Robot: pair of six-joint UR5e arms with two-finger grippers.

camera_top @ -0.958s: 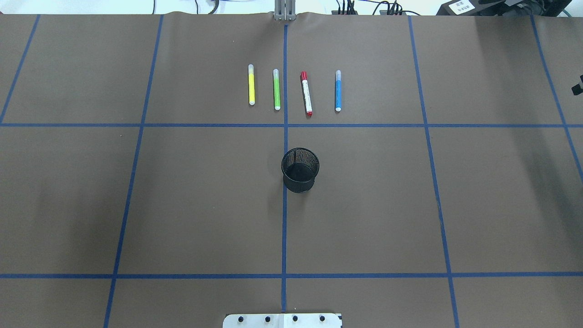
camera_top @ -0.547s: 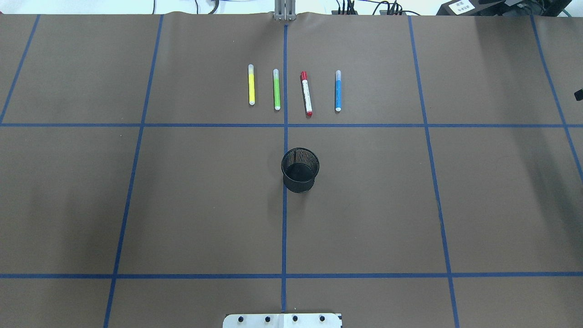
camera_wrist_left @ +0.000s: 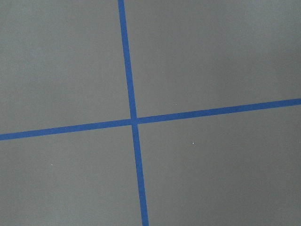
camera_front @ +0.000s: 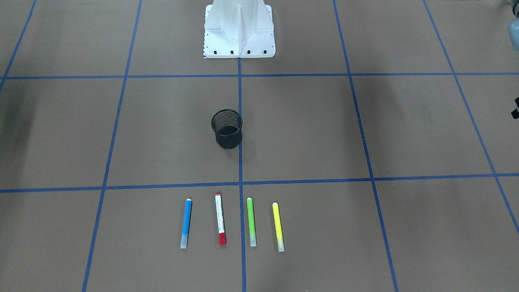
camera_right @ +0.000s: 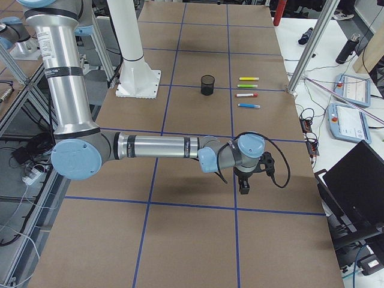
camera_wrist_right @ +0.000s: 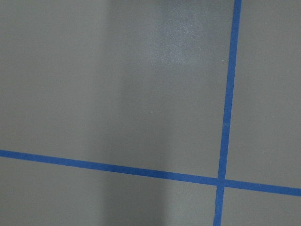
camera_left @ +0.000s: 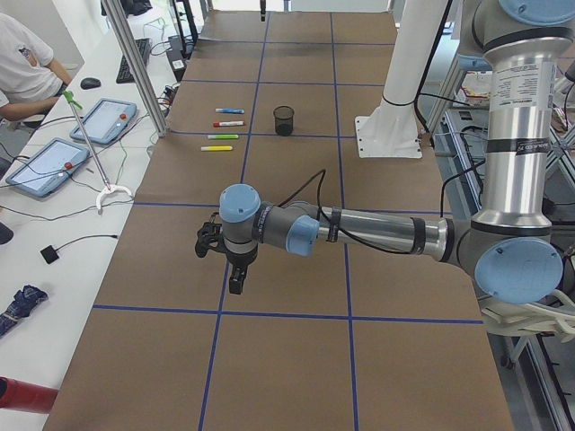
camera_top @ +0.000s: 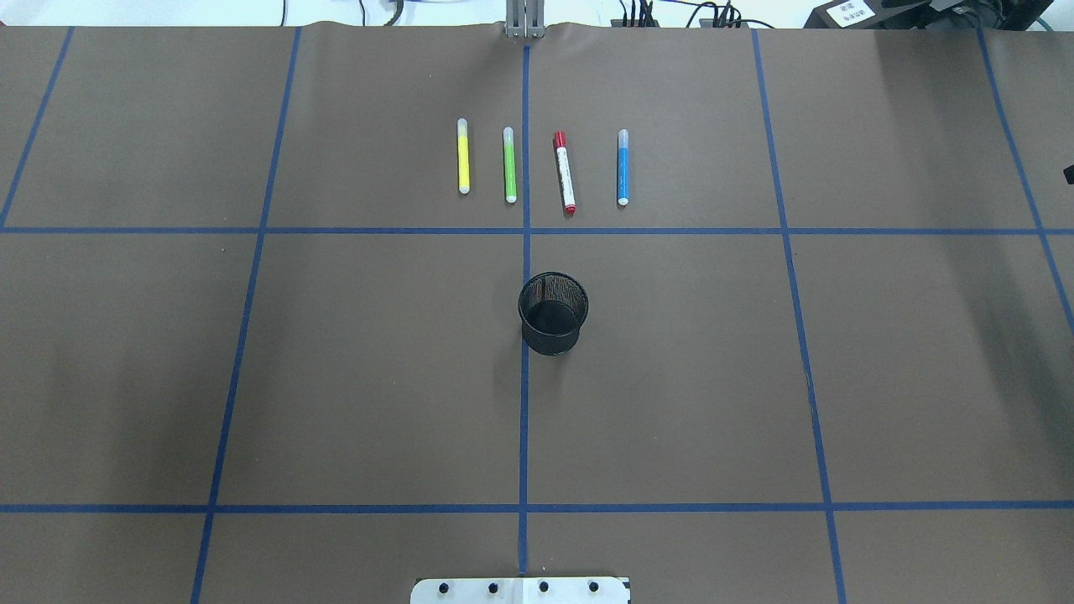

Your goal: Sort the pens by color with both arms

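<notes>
Where the brown surface (camera_top: 336, 377) spreads out, blue tape lines (camera_top: 523, 419) cut it into big squares. A white base (camera_front: 239, 28) stands at the robot's edge. Past the far edge is a white desk with tablets (camera_left: 103, 119), and a person (camera_left: 22, 67) in a white shirt sits there. A laptop (camera_right: 354, 180) sits off the right end.

A black mesh cup (camera_top: 552, 312) stands upright near the middle, on a tape line, between the base and the pens.

The left arm (camera_left: 377, 232) reaches low over the left end and the right arm (camera_right: 156, 146) over the right end, both well apart from the pens. The left pincer (camera_left: 235, 287) and right pincer (camera_right: 244, 187) point down; you cannot tell if they are open or closed.

Four pens lie flat in a row, side by side, not touching. From the robot's left: yellow pen (camera_top: 462, 164), green pen (camera_top: 509, 170), white pen (camera_top: 565, 174) with a red cap, blue pen (camera_top: 623, 172). Green lies just left of the middle line, and the white one, a bit tilted, just right of it. The pale caps point away from the robot.
</notes>
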